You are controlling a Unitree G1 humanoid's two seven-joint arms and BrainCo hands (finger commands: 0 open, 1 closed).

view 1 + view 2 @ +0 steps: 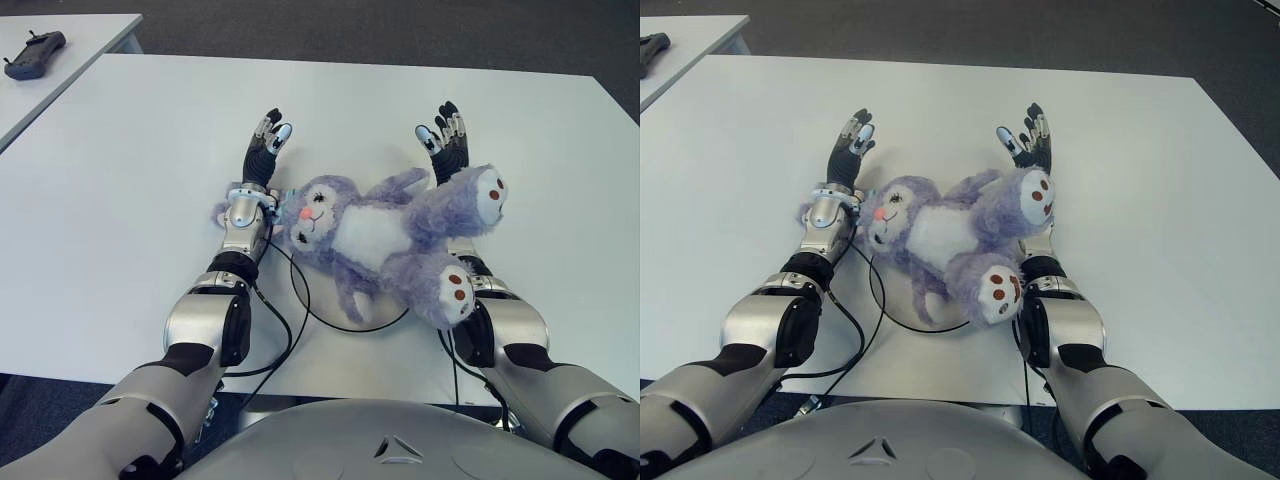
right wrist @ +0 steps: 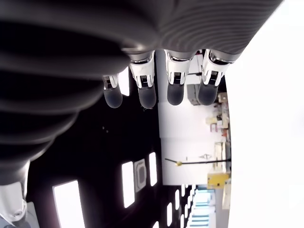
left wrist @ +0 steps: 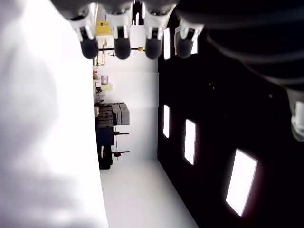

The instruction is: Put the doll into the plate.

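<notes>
1. The doll (image 1: 385, 245) is seen lying across the plate (image 1: 330, 318), between both forearms.
2. The left hand (image 1: 262, 147) and right hand (image 1: 447, 140) are held open beyond the doll, gripping nothing.
3. The doll is judged soft and light; its torso is best held.

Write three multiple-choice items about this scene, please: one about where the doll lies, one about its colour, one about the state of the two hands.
1. Where is the doll?
A. Between the two forearms, over the plate
B. On the far side table
C. On the floor

2. What colour is the doll's fur?
A. Green
B. Purple with a white belly
C. Red

3. How are the left hand and right hand?
A. Both clench the doll
B. One holds the plate
C. Both open, fingers stretched, holding nothing

Answers:
1. A: it lies across the plate's rim, between the arms, on the white table.
2. B: both eye views show purple fur and a white belly.
3. C: each wrist view shows straight fingers, nothing grasped.
</notes>
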